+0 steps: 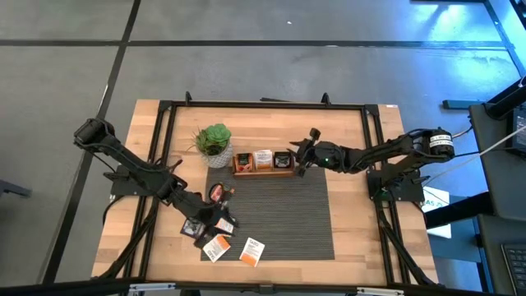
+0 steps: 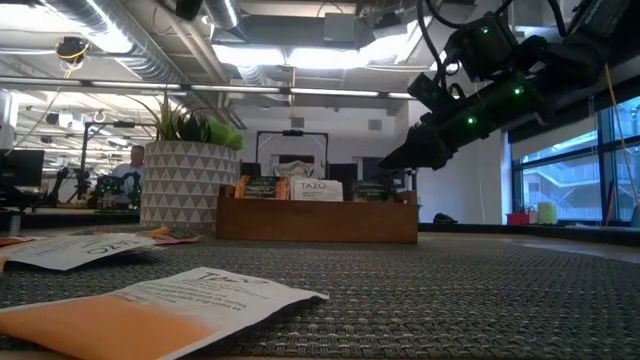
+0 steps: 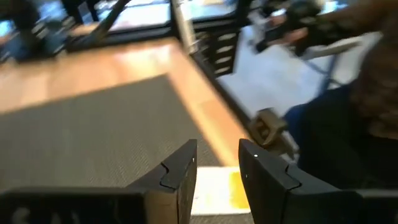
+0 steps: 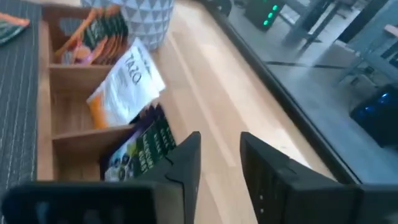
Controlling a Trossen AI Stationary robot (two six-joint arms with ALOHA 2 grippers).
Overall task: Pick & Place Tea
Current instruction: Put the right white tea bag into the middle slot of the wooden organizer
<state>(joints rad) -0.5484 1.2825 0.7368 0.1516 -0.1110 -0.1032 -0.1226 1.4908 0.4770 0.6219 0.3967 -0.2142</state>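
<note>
Tea sachets stand on edge in the wooden tray (image 1: 263,171): orange-red ones (image 4: 93,34) in one compartment, a white one (image 4: 124,84) in the middle, a dark one (image 4: 140,146) at the right end. My right gripper (image 4: 219,162) hovers open over that right end (image 1: 297,156), with nothing between its fingers; the dark sachet is just beside one finger. Several more sachets lie flat on the mat's front left, among them white-and-orange ones (image 1: 216,247) (image 1: 252,251). My left gripper (image 3: 217,168) hangs open above them (image 1: 220,215), over a white-and-orange sachet (image 3: 227,186).
A green potted plant (image 1: 214,141) in a patterned pot stands at the tray's left end. The dark ribbed mat (image 1: 288,214) has free room in its middle and right. A black metal frame (image 1: 263,104) runs round the table. A person's clothing (image 3: 348,124) shows beyond the table's edge.
</note>
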